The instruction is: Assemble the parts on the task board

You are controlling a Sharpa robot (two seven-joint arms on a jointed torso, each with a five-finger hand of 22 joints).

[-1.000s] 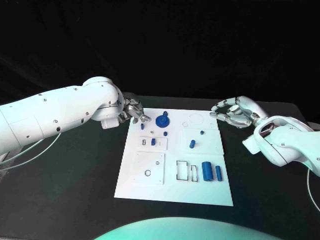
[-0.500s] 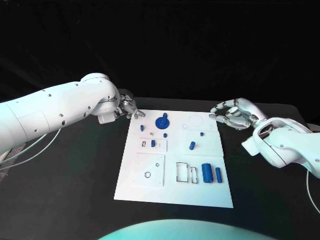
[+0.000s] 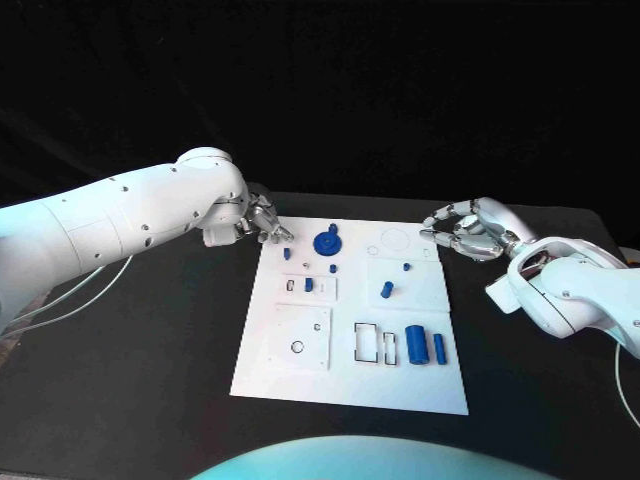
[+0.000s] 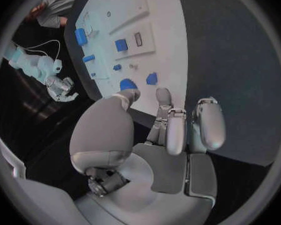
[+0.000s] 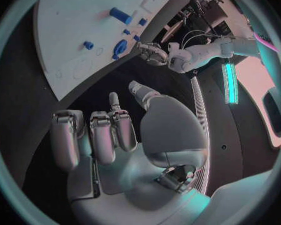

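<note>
The task board (image 3: pixel 352 375) lies flat in the middle of the black table (image 3: pixel 133 400), and everything here is placed against it. On its near half sit a white square plate (image 3: pixel 300 336) with a small ring, two empty rectangular outlines (image 3: pixel 374 342), and just beside them two upright-lying blue cylinders (image 3: pixel 424 345). Further up the board, a small blue part (image 3: pixel 309 285) stands beside an empty framed slot, and a short blue peg (image 3: pixel 387 290) lies toward the board's right half. Near the far edge, a round blue wheel-shaped part (image 3: pixel 325 241) rests on the board, with a tiny blue piece (image 3: pixel 287 254) just to its left.

The left hand (image 3: pixel 258 221) hovers at the board's far left corner, fingers loosely curled and apart, holding nothing; in the left wrist view its fingertips (image 4: pixel 163 96) point at the board's edge. The right hand (image 3: pixel 466 229) hangs off the board's far right corner, fingers curled inward around nothing.
</note>
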